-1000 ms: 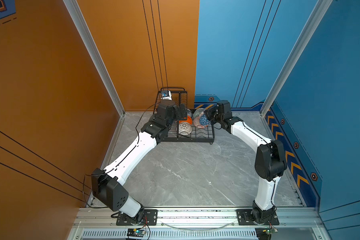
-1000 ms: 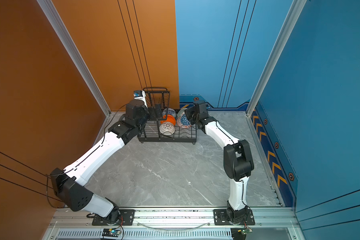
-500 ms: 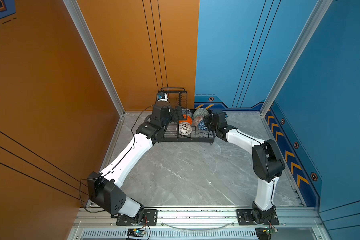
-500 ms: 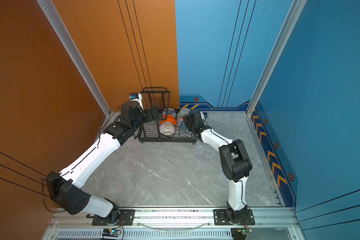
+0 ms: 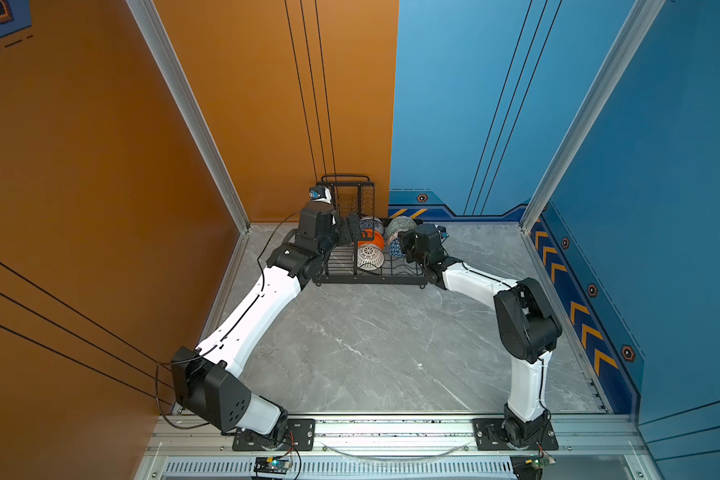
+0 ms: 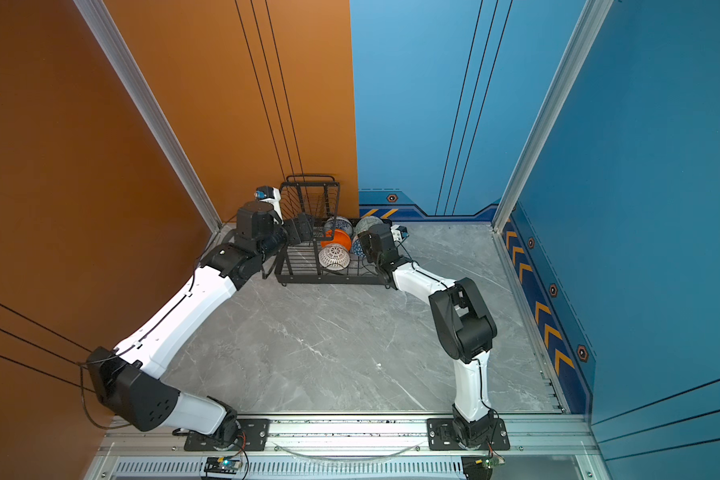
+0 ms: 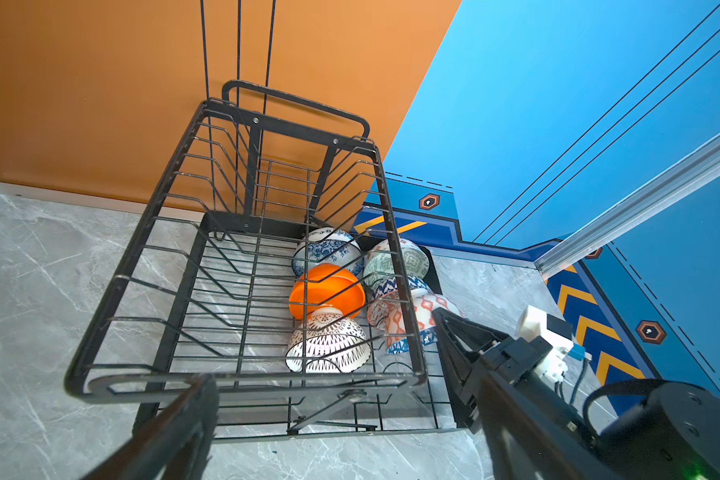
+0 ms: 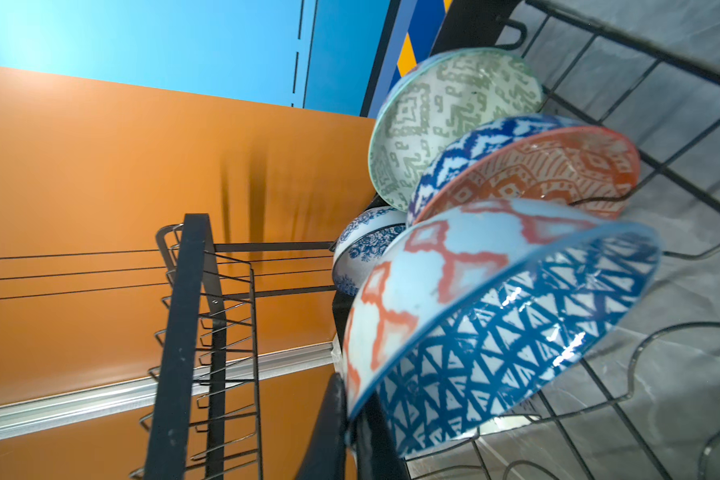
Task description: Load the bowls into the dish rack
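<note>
Dish rack (image 7: 267,380): black wire throughout.
Floral bowl (image 7: 327,251): blue flowers on white.
Green bowl (image 8: 441,112): pale green maze-like pattern on off-white, teal rim.
Orange bowl (image 7: 325,291): plain solid orange.
Lattice bowl (image 7: 329,345): white with black tooth-and-dot bands.
Zigzag bowl (image 8: 479,141): blue-white zigzag outside, orange-red geometric inside.
Triangle bowl (image 8: 499,332): blue triangle grid on white inside, orange-red diamond outlines on a pale ground outside.
Tabletop (image 5: 371,345): grey marble, lighter veins.
Orange wall (image 5: 100,166) and blue wall (image 5: 661,166), both with thin black lines.
Chevron strip (image 5: 578,311): orange chevrons on dark blue.
</note>
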Robot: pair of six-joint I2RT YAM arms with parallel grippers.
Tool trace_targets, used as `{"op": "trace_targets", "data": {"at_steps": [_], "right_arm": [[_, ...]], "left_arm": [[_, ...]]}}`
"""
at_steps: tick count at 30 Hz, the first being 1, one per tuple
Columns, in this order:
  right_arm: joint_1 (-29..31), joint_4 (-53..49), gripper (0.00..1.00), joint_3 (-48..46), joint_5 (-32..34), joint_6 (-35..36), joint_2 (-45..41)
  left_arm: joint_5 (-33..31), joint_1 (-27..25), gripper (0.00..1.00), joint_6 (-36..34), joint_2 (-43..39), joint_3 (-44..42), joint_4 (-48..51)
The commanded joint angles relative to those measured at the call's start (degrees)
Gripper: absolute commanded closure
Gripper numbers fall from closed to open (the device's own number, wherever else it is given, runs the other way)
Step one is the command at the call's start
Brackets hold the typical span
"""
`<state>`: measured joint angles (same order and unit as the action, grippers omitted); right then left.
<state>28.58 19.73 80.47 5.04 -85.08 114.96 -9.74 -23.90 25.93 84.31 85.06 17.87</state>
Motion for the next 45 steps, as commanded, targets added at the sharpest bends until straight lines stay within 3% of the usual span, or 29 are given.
{"op": "trace_targets", "data": {"at_steps": [1,24,45], "right_arm": [[0.84,5.12,1.0,-1.0,2.81,-1.05,0.75],[1.64,11.21,1.0,-5.24,5.37,0.14,3.48],[3.13,3.49,1.0,-8.09,8.79,-4.35,1.94]], "left_arm": [[1.7,0.83,0.02,-1.24,-1.53,-0.58,1.06],[5.18,3.16,0.02,-0.6,-0.3,-0.75,-0.28],[5.3,3.25,0.02,-0.18,-1.8,-2.68,-1.26]]}}
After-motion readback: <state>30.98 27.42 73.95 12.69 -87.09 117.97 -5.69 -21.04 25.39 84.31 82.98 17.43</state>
